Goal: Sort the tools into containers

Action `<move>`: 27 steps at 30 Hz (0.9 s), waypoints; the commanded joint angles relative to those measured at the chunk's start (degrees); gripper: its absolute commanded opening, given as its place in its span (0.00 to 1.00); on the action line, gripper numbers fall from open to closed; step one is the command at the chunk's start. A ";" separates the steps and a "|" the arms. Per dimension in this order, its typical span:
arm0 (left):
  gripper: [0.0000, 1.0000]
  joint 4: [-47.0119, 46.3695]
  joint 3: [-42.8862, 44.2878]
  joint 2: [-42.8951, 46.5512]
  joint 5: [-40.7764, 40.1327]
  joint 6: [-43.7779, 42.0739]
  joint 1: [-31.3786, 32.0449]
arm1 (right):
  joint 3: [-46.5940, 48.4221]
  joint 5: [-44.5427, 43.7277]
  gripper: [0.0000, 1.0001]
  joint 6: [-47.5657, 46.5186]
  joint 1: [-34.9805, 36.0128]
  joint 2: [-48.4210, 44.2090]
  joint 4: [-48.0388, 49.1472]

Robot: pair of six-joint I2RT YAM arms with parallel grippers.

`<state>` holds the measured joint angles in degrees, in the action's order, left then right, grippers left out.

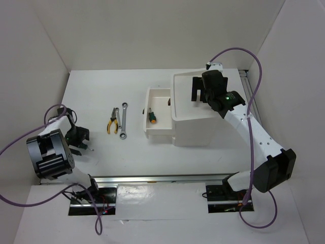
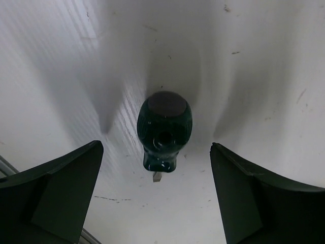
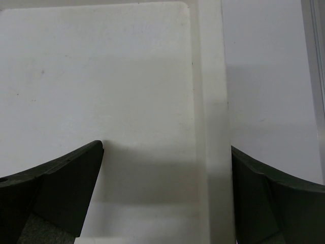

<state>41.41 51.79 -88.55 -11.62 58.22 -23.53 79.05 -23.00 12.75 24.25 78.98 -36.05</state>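
Lying before left hand [image 2: 156, 147] (apart): screwdriver [image 2: 164, 124]

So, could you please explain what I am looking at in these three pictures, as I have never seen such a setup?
These are two robot arms, left and right, bolted to a white table, each ending in a two-finger gripper. The wide picture looks down from above; the other two come from cameras on the wrists. On the table lie yellow-and-black-handled pliers and a silver wrench, beside a white plastic box unit whose pulled-out drawer holds a stubby screwdriver with orange on its handle. The left gripper is open, a stubby dark green-handled screwdriver showing between its fingers, not gripped. The right gripper hangs open over the box's top tray, empty.
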 commanded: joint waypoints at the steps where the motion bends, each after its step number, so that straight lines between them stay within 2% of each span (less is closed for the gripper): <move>1: 0.99 -1.14 1.38 -2.93 1.86 -1.35 -0.73 | -2.76 7.62 1.00 -1.24 2.47 2.32 -7.72; 7: 0.97 -1.15 0.86 -4.96 1.95 -0.74 -0.73 | -2.23 8.24 1.00 -1.24 2.47 1.70 -7.72; 11: 0.93 0.86 1.38 -6.37 0.37 0.41 -0.73 | -2.23 8.24 1.00 -1.24 2.47 1.18 -7.72; 15: 0.64 0.87 1.38 -6.90 -0.51 0.41 -0.73 | -2.23 7.72 1.00 -1.24 2.47 0.65 -7.72; 16: 0.26 0.87 1.38 -6.90 -1.03 0.41 -0.73 | -2.23 7.71 1.00 -1.24 2.47 0.65 -7.72; 18: 0.19 0.87 1.38 -6.90 -1.04 0.41 -0.73 | -2.23 7.71 1.00 -1.24 2.47 0.65 -7.72; 20: 0.00 1.39 1.38 -6.90 -1.04 -0.91 -0.73 | -2.75 7.71 1.00 -1.24 2.47 0.12 -7.72; 24: 0.00 0.52 3.22 -4.62 3.61 -4.95 0.50 | -3.28 7.71 1.00 -1.24 2.47 -0.41 -7.10; 27: 0.00 -4.65 4.64 0.90 11.85 -10.30 3.48 | -3.28 7.71 1.00 -1.24 2.47 -0.41 -7.62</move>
<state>39.97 54.13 -92.71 -7.27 53.84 -22.46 78.35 -21.93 12.10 24.25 78.13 -35.40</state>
